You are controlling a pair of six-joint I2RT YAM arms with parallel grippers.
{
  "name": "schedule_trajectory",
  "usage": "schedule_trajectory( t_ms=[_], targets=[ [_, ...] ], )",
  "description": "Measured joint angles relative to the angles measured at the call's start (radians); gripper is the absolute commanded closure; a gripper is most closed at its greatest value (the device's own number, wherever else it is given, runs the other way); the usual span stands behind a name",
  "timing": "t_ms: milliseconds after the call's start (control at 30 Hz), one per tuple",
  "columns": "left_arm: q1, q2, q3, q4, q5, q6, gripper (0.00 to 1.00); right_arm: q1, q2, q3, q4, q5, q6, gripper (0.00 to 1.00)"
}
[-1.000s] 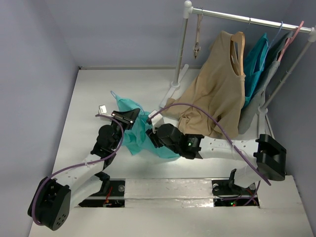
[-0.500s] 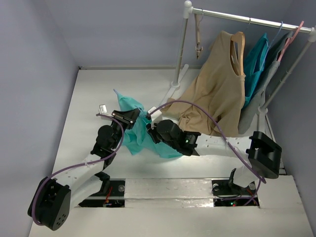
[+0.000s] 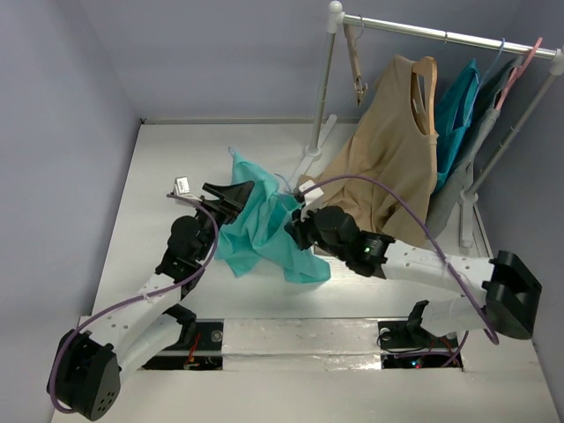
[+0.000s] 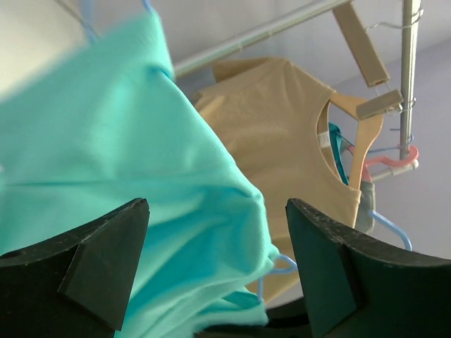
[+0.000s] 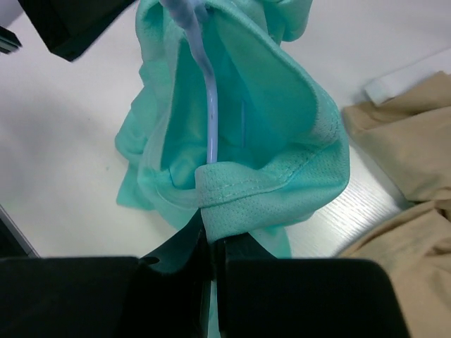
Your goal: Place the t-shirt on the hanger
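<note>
Above the middle of the counter [image 3: 159,176], the right pincer [image 5: 211,236] clamped the t-shirt [image 3: 264,233] by its hem, the hanger [image 5: 209,105] inside; the left pincer [image 4: 215,208] gaped alongside. Seemingly, the hanger was held through the cloth by the right pincer.

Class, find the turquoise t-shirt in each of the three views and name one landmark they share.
Top external: t-shirt, centre, draped between the two arms.
Left wrist: t-shirt fills the left half.
Right wrist: t-shirt in the upper middle.
Shared landmark: tan top, to its right in all views.
</note>
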Motion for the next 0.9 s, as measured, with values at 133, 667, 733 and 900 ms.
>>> schedule_trajectory(
  t_ms=[133,667,733,900],
  targets=[
    [0.01,-0.034,0.071,-0.087,-0.04,0.09,0.25,-0.022,-0.092,-0.026,-0.038,-0.028,0.01,1.0],
    [0.135,0.185,0.268,-0.136,0.034,0.353,0.53,-0.034,-0.209,-0.042,-0.14,-0.133,0.019,1.0],
    [0.139,0.204,0.275,-0.137,0.05,0.359,0.57,-0.035,-0.212,-0.047,-0.146,-0.136,0.022,1.0],
    [0.139,0.208,0.275,-0.132,0.08,0.358,0.7,-0.045,-0.214,-0.047,-0.15,-0.143,0.025,1.0]
  ],
)
